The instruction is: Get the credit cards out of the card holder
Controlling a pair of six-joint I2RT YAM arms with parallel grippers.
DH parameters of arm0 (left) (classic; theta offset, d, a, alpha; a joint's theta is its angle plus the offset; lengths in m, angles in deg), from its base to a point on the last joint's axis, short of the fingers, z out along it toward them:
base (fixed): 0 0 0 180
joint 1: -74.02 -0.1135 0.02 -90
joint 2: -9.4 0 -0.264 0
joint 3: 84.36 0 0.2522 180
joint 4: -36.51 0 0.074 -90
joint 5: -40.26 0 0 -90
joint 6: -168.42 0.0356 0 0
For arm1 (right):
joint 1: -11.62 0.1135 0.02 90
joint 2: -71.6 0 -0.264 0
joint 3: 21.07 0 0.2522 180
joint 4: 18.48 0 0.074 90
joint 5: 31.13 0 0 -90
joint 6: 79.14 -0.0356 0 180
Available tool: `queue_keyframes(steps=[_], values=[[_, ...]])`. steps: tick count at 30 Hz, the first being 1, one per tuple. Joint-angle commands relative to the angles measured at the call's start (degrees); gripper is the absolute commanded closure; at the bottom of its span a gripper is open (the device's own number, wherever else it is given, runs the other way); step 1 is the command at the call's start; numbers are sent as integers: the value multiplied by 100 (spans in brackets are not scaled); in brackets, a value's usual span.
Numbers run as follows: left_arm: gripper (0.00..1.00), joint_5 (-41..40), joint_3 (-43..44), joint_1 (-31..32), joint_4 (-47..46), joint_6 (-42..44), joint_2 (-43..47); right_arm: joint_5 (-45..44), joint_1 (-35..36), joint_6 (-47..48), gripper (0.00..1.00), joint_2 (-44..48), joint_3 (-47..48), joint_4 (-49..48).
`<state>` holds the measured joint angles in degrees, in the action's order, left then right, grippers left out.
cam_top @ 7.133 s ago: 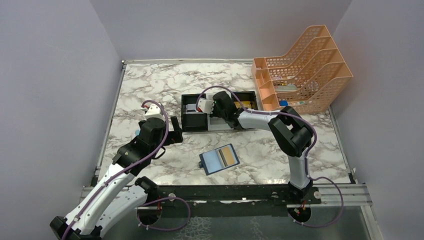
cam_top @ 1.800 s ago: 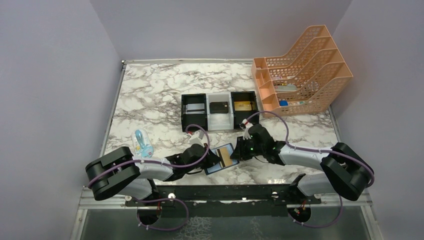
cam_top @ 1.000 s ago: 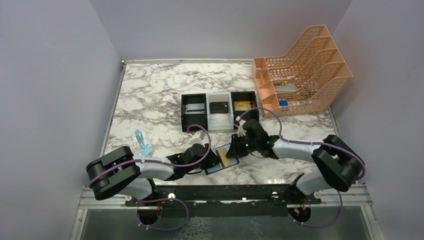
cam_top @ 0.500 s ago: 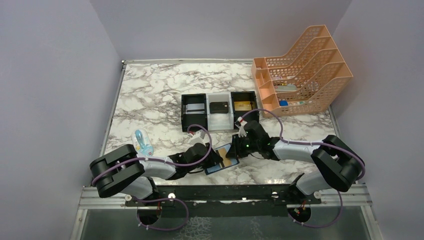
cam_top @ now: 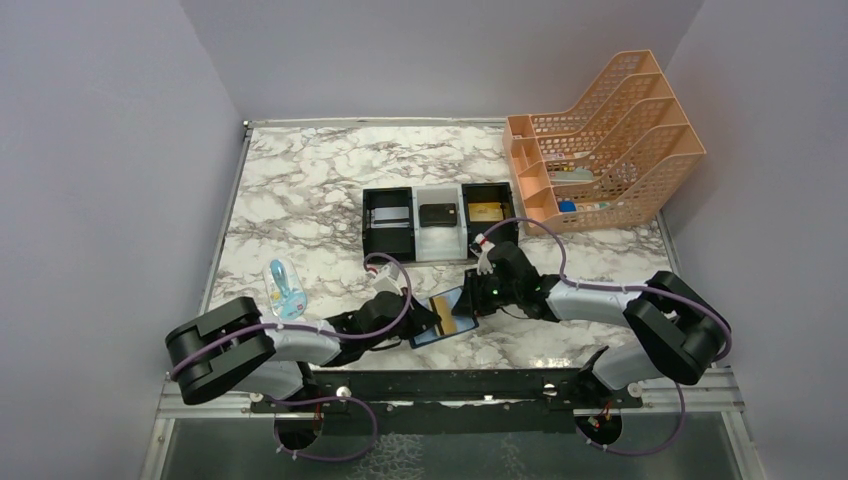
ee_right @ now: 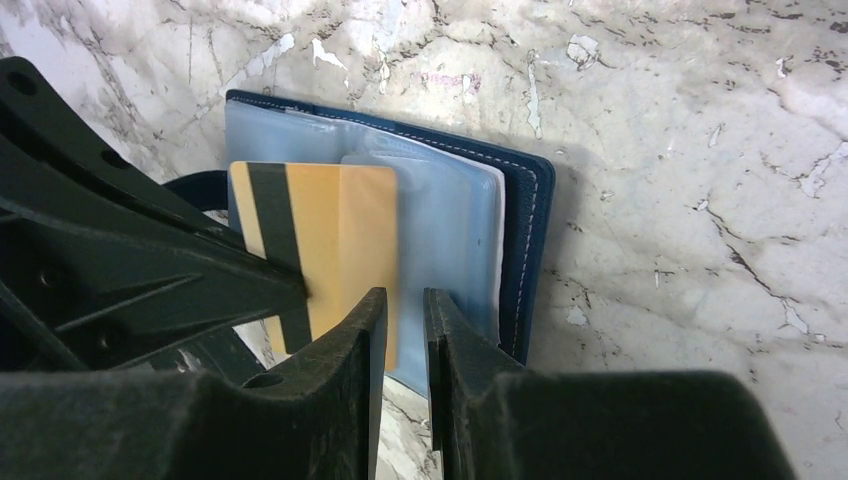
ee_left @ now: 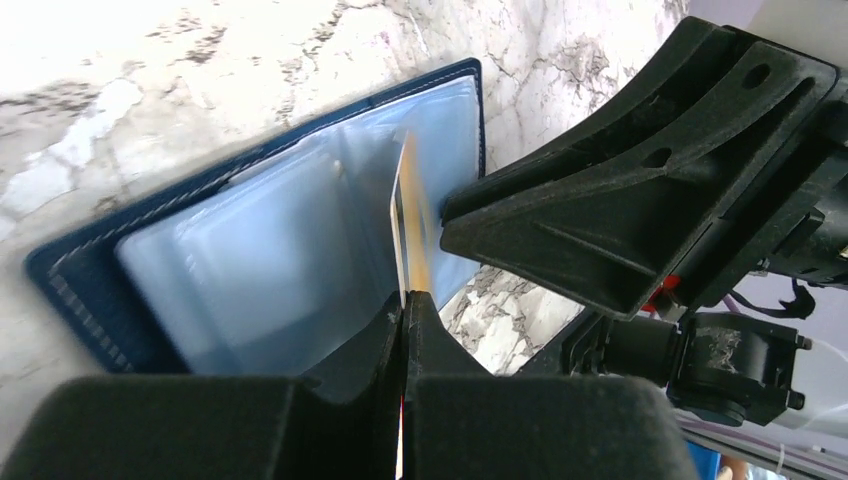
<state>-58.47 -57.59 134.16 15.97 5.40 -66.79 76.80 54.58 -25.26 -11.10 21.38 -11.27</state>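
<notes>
Gold card pinched for pulling out
The card holder lies open just in front of the box trays. The left gripper is clamped on the card's edge, while the right gripper, jaws slightly apart and empty, seemingly pins the pockets.

The card holder has a stitched cover — like soft leather. Its pockets are clear, shiny plastic. The gold card is smooth plastic. The table looks like glossy marble; at two o'clock, a plastic mesh rack.
</notes>
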Motion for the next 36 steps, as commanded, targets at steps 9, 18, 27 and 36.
queue_keyframes(steps=[9,18,27,36], values=[[100,-392,-463,41,296,29,779,-227,7,326,76,446,-66,450],[100,-213,-265,42,696,431,1046,393,10,395,66,1097,-159,96],[100,281,-7,-41,1411,1575,2234,-778,-17,80,35,2196,-589,-61],[100,2064,-100,-1473,1972,2176,3764,782,-1136,-887,27,2894,-1608,-1891]])
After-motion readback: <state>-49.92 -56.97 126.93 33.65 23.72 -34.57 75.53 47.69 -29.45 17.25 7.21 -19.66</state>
